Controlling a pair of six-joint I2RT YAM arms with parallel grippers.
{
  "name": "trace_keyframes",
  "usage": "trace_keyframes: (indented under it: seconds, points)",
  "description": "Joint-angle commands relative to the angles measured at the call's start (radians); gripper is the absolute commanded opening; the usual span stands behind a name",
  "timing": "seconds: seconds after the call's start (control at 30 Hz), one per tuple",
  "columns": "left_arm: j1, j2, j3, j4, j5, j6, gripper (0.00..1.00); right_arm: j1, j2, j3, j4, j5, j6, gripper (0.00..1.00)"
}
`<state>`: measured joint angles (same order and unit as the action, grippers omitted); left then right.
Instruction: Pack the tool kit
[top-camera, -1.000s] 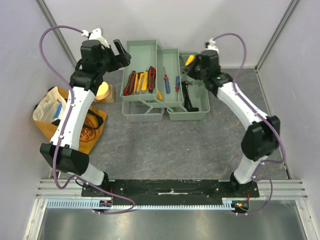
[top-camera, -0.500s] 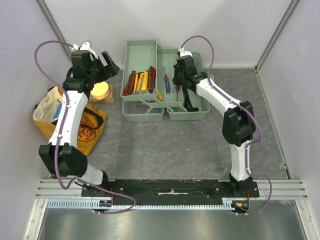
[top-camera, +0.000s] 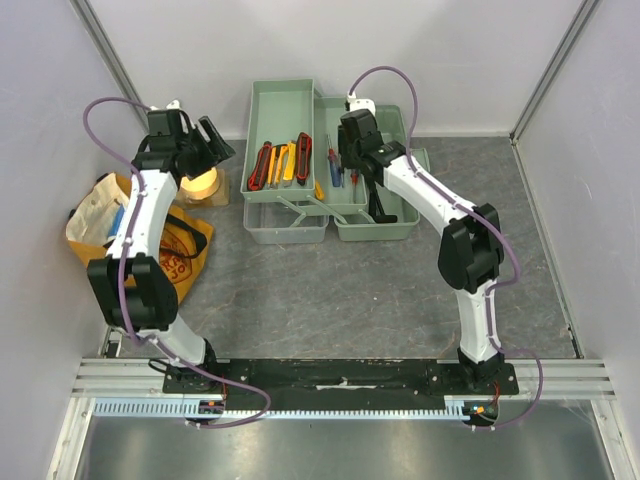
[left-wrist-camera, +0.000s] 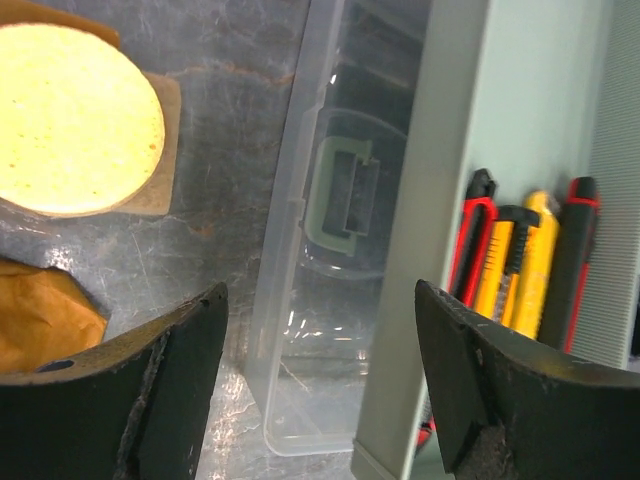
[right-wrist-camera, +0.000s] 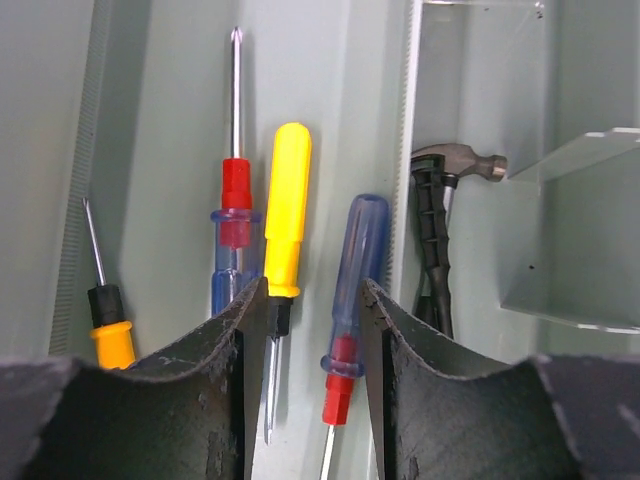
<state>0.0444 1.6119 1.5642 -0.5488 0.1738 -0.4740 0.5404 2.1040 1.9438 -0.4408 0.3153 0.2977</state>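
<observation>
The sage-green toolbox (top-camera: 285, 105) stands open at the back, its trays spread. My right gripper (top-camera: 345, 168) hangs over the middle tray, jaws partly open and holding nothing. In the right wrist view, a yellow-handled screwdriver (right-wrist-camera: 287, 205) and a blue-and-red screwdriver (right-wrist-camera: 357, 255) lie in the tray under that gripper (right-wrist-camera: 305, 305). My left gripper (top-camera: 214, 140) is wide open and empty, left of the box. Below it (left-wrist-camera: 320, 340) lie the translucent lid (left-wrist-camera: 300, 300) with its green handle (left-wrist-camera: 345, 190) and red and yellow utility knives (left-wrist-camera: 520, 270).
A yellow round disc (top-camera: 203, 181) on a brown card sits left of the box, also in the left wrist view (left-wrist-camera: 70, 120). The yellow-orange cloth bag (top-camera: 100, 215) lies at the far left. A black-handled hammer (right-wrist-camera: 440, 230) lies in the right compartment.
My right gripper has moved left from the right compartment to over the middle tray; the yellow tool at it earlier now lies in the tray. My left gripper has drawn back left from the box.
</observation>
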Motion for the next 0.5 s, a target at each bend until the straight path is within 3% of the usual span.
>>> trace_keyframes:
  seconds: [0.0,0.2,0.47]
  points:
    - [0.008,0.071,0.048,0.012,0.076,0.012,0.8,-0.005,-0.099,0.044,-0.012,0.054,-0.006,0.48]
    - [0.008,0.183,0.073,0.015,0.156,0.06,0.75,-0.066,-0.231,-0.045,-0.044,0.015,0.072,0.49]
    - [0.006,0.309,0.073,0.039,0.25,0.107,0.58,-0.264,-0.426,-0.343,-0.021,-0.165,0.178,0.45]
